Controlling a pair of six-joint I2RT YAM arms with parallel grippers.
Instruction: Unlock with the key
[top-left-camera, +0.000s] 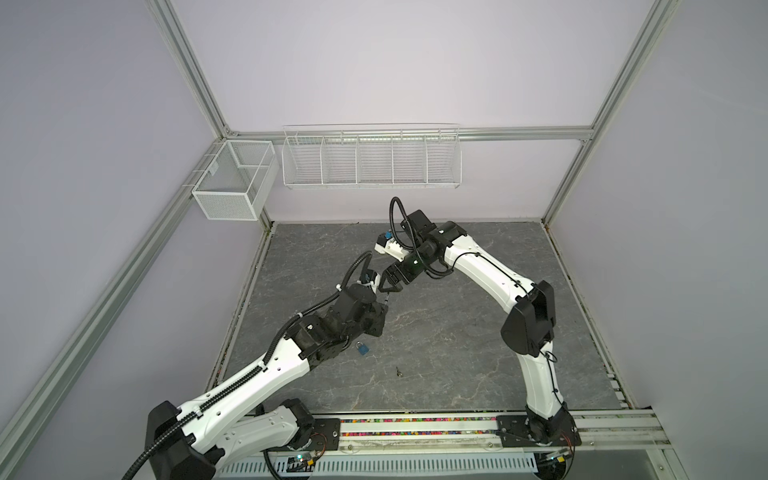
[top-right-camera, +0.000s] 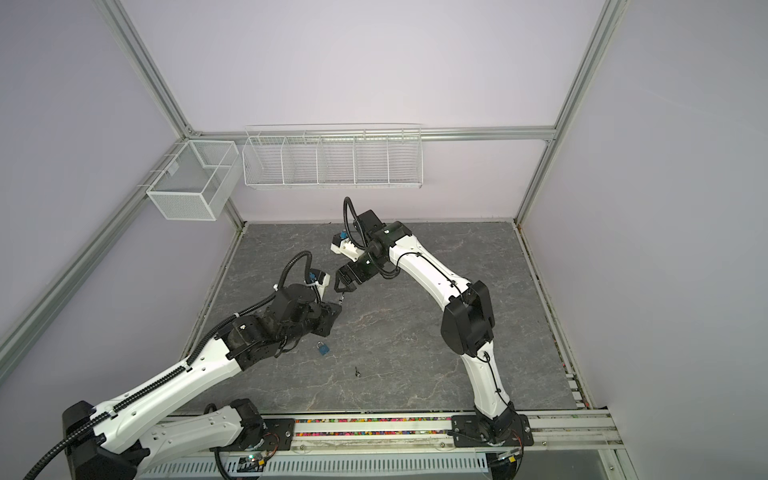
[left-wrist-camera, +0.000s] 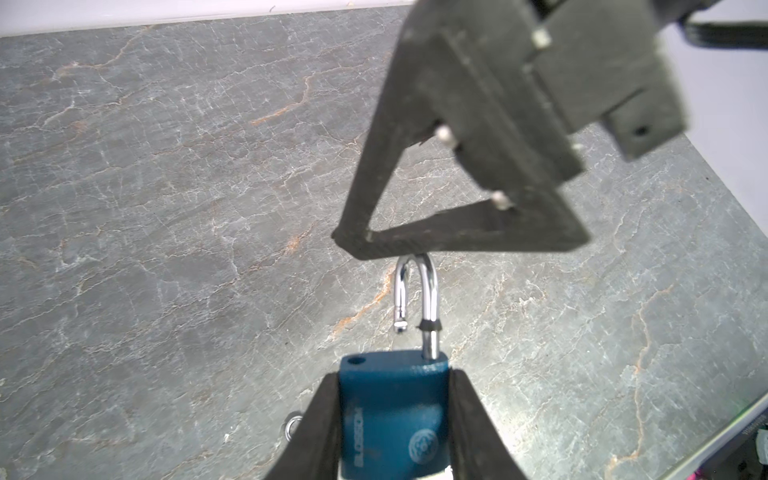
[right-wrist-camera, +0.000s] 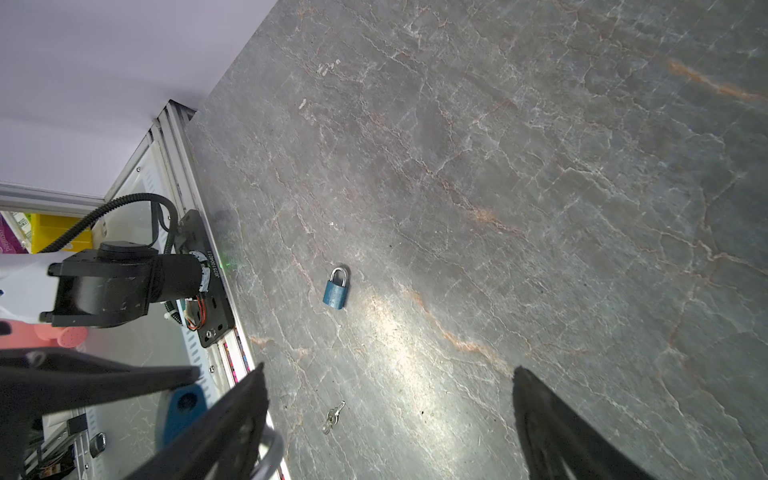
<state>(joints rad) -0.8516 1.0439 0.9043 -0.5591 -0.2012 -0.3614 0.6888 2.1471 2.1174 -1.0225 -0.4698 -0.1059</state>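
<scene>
My left gripper (left-wrist-camera: 395, 380) is shut on the body of a blue padlock (left-wrist-camera: 395, 419), held above the table. Its silver shackle (left-wrist-camera: 430, 291) stands open, the free end out of the body. My right gripper (right-wrist-camera: 388, 370) is open and empty, with one fingertip (left-wrist-camera: 415, 245) at the top of that shackle. In both top views the two grippers (top-left-camera: 383, 308) (top-left-camera: 388, 291) meet over the table's left-middle. The small key (top-left-camera: 399, 371) (top-right-camera: 357, 371) (right-wrist-camera: 333, 417) lies loose on the table, nearer the front. A second blue padlock (top-left-camera: 363, 348) (top-right-camera: 323, 348) (right-wrist-camera: 336, 287) lies shut on the table.
Grey marble tabletop (top-left-camera: 457, 332) inside an aluminium frame. Two white wire baskets (top-left-camera: 237, 183) (top-left-camera: 372, 160) hang on the walls, one at the back and one on the left. The arms' base rail (top-left-camera: 415, 428) runs along the front edge.
</scene>
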